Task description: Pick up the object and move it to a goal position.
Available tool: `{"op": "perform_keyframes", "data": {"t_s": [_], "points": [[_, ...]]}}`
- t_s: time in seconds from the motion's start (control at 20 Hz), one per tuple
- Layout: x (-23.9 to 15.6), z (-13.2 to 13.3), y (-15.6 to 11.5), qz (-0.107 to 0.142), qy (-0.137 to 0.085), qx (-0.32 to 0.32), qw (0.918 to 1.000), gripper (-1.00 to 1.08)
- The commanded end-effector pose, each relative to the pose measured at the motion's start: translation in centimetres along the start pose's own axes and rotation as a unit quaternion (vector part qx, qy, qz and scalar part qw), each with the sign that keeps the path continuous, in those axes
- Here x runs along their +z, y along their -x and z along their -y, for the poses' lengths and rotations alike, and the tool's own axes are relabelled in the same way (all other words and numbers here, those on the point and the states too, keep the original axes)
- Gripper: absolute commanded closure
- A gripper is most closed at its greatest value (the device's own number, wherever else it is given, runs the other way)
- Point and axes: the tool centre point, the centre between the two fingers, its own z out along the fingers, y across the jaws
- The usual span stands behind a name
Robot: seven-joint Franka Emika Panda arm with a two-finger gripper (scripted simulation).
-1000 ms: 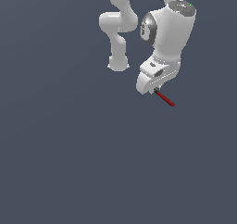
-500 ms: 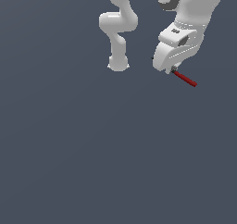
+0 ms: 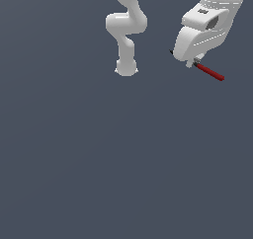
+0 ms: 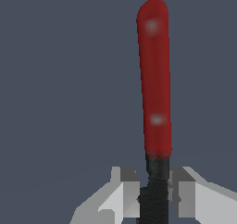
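A plain grey floor [image 3: 99, 174] bears the arm's base [image 3: 126, 67].

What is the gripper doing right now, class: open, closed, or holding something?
Gripper: closed on the rod, gripping its black end; the red part sticks out.

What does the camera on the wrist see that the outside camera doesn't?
Only the wrist view shows the two fingers squeezing the rod's black end. Only the exterior view shows much of the white arm and its base, with the gripper high on the exterior view's right. Both show the red part of the rod sticking out of the gripper.
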Motion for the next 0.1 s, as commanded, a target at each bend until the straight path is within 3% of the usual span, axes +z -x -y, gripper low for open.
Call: {"op": "perform_keyframes", "data": {"t_s": [0.0,0.05], "points": [[-0.36,0.14,-0.08,0.000,0.000,0.000,1.0000,1.08],[-0.38,0.15,-0.09,0.000,0.000,0.000,1.0000,1.08]]}}
